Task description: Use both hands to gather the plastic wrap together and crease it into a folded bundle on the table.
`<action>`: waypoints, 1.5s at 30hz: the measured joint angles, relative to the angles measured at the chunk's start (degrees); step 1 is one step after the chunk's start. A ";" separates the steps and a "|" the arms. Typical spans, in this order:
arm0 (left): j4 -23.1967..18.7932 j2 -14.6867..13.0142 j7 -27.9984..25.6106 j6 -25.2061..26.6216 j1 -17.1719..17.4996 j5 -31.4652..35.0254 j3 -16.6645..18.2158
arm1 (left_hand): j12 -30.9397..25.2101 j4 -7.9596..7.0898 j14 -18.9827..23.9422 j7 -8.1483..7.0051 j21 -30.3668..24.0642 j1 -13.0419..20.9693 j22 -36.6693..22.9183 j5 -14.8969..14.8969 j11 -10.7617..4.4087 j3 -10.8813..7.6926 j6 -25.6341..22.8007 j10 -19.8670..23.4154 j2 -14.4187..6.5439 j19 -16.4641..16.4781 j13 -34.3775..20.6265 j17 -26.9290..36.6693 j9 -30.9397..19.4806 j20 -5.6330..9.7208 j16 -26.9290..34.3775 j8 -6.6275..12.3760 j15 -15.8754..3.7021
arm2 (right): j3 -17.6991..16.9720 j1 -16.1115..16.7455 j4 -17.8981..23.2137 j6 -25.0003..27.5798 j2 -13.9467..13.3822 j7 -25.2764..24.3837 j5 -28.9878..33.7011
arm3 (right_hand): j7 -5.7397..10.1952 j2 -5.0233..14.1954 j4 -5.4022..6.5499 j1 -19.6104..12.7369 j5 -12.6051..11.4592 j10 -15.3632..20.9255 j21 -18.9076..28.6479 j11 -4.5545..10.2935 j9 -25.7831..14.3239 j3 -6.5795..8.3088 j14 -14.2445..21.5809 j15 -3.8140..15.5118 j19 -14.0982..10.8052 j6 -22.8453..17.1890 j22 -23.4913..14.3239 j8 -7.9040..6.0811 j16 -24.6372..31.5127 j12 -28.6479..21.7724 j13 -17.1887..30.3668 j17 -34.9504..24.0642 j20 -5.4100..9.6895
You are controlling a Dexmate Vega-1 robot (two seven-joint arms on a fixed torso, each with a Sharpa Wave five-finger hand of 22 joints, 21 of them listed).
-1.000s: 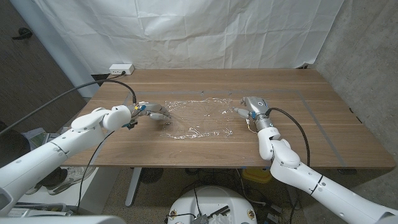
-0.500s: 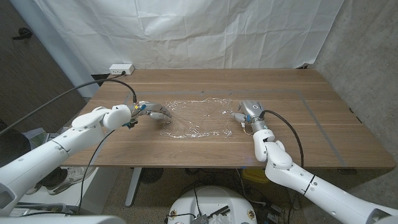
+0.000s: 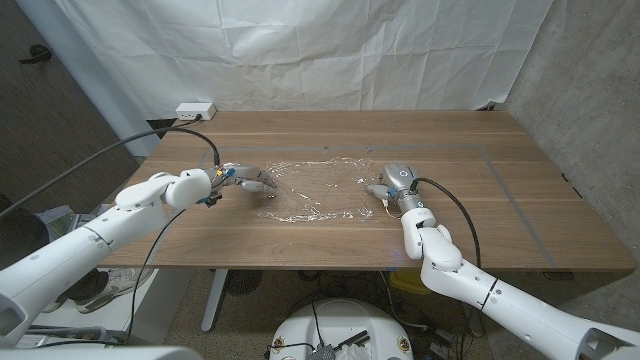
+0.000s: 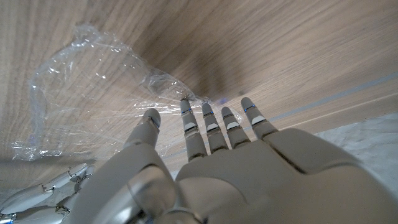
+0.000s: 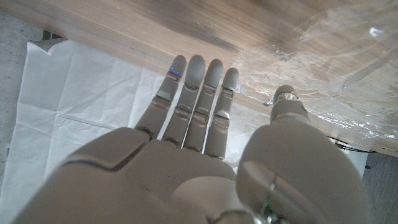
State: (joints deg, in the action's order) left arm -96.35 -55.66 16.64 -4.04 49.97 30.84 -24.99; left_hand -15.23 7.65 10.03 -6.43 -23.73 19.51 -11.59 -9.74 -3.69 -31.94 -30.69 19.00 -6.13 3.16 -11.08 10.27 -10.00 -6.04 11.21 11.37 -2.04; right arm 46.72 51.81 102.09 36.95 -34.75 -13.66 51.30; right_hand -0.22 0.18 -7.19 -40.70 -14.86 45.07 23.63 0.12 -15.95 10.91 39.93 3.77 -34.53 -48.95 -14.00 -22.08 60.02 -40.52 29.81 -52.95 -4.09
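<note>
We see a clear, glinting wrap on the brown wood-grain table, pale grey hands beside it, and a creased white sheet behind the table.

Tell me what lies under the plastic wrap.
Bare wooden table shows through the clear plastic wrap; its grain is visible. Nothing else seems to lie beneath, though glare and crumples blur some patches.

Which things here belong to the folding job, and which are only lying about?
For the job:
- plastic wrap
- left hand
- right hand
- wooden table

Lying about:
- white power strip
- white backdrop sheet
</note>
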 measured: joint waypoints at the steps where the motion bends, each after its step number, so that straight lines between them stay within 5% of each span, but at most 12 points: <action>1: 0.00 0.00 -0.02 -0.01 0.01 0.00 0.00 | 0.00 0.00 0.00 0.00 0.00 0.00 0.00 0.00 0.00 0.00 0.00 0.00 0.00 0.00 0.00 0.00 0.00 0.00 0.00 0.00 0.00 | 0.05 -0.06 -0.02 0.00 0.03 0.04 0.01 | -0.09 0.10 0.00 0.10 0.00 -0.01 0.00 -0.01 0.00 0.00 0.00 0.00 0.00 -0.09 0.00 0.00 0.04 -0.06 0.18 0.00 0.00; 18: -0.06 -0.38 -0.72 -0.18 0.62 0.08 0.34 | 0.00 0.17 0.00 0.00 0.01 0.00 0.00 0.00 0.00 -0.17 0.00 0.00 0.00 0.00 0.01 -0.01 0.00 0.00 0.00 0.00 0.00 | 1.81 -3.45 -3.01 -0.34 1.42 2.85 -0.02 | -0.38 2.43 2.71 3.80 0.35 -2.89 0.57 -1.24 0.74 -2.05 -0.93 -0.09 1.23 0.88 -0.26 1.91 0.04 -2.23 3.25 0.43 0.01; 37: 2.15 0.02 -0.91 -1.90 -0.68 -0.12 0.08 | 0.40 0.26 0.00 0.00 0.01 0.00 0.15 0.00 0.00 -0.25 -0.01 0.00 -0.01 0.00 0.01 -0.04 0.00 0.00 -0.01 -0.44 0.00 | 2.34 -5.17 -4.75 1.32 0.83 4.23 0.01 | -0.64 1.38 0.35 1.15 0.45 -3.07 1.17 -1.43 1.06 -2.55 -0.39 0.02 -0.16 0.50 0.44 2.44 0.43 -3.18 3.09 2.28 0.93; 45: 3.48 0.64 -0.88 -2.64 -1.71 0.01 -0.40 | 0.62 0.26 0.00 -0.32 0.01 -0.72 0.06 0.00 0.00 -0.25 0.31 0.00 -0.35 0.00 0.01 0.01 0.00 0.00 -0.20 -0.44 0.00 | 1.95 -4.32 -2.89 1.37 -0.44 5.08 -0.71 | -0.09 1.52 -0.17 0.01 0.22 -2.56 1.45 -0.92 0.25 -2.68 -0.30 -0.07 -0.38 -1.53 0.97 1.24 1.43 -4.00 3.18 2.38 0.70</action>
State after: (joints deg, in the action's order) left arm -92.87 -55.02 15.75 -6.68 48.26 30.85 -25.39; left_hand -14.61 7.91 10.03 -6.75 -23.72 18.79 -11.53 -9.74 -3.69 -32.20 -30.38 18.99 -6.48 3.16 -11.06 10.29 -10.00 -6.04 11.01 10.94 -2.04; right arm 48.67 47.49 99.20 38.31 -35.19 -8.59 50.60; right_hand -0.31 1.70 -7.37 -40.69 -14.64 42.50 25.08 -0.79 -15.70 8.23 39.63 3.70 -34.91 -50.47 -13.03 -20.85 61.46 -44.52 32.99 -50.57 -3.39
